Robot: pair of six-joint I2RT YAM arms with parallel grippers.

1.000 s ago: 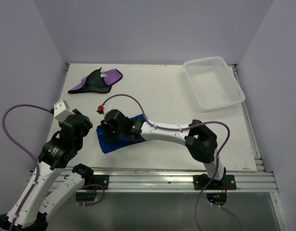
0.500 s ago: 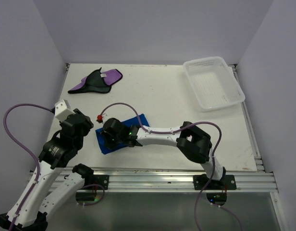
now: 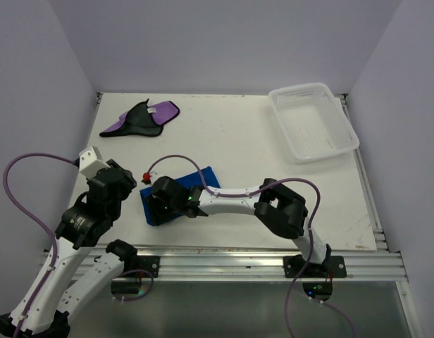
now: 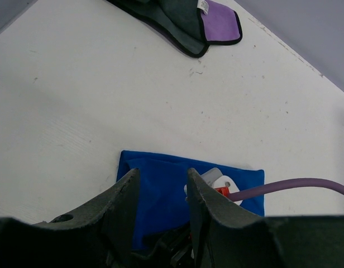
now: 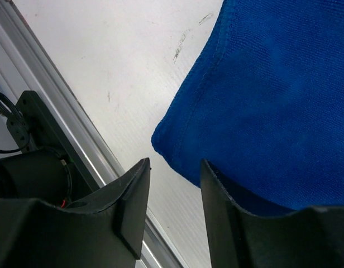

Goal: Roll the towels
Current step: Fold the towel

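The bright blue towel (image 3: 204,176) lies flat near the table's front left, largely covered by my right arm. My right gripper (image 3: 159,208) hovers low over its near corner (image 5: 261,100) with jaws open; the corner sits just past the fingertips (image 5: 137,178) and nothing is pinched. My left gripper (image 3: 127,184) hangs just left of the towel, open and empty, and the blue cloth (image 4: 161,167) shows beyond its fingers (image 4: 127,187). The purple towel (image 3: 143,118), black side partly up with a white tag, lies crumpled at the far left (image 4: 216,22).
A white mesh basket (image 3: 312,120) stands at the back right of the table. The aluminium front rail (image 5: 60,106) runs close under my right gripper. A purple cable (image 4: 295,187) from the right wrist arcs over the blue towel.
My right gripper came down toward the near edge over the blue towel, then opened its jaws and let the cloth go. The left arm barely moved.
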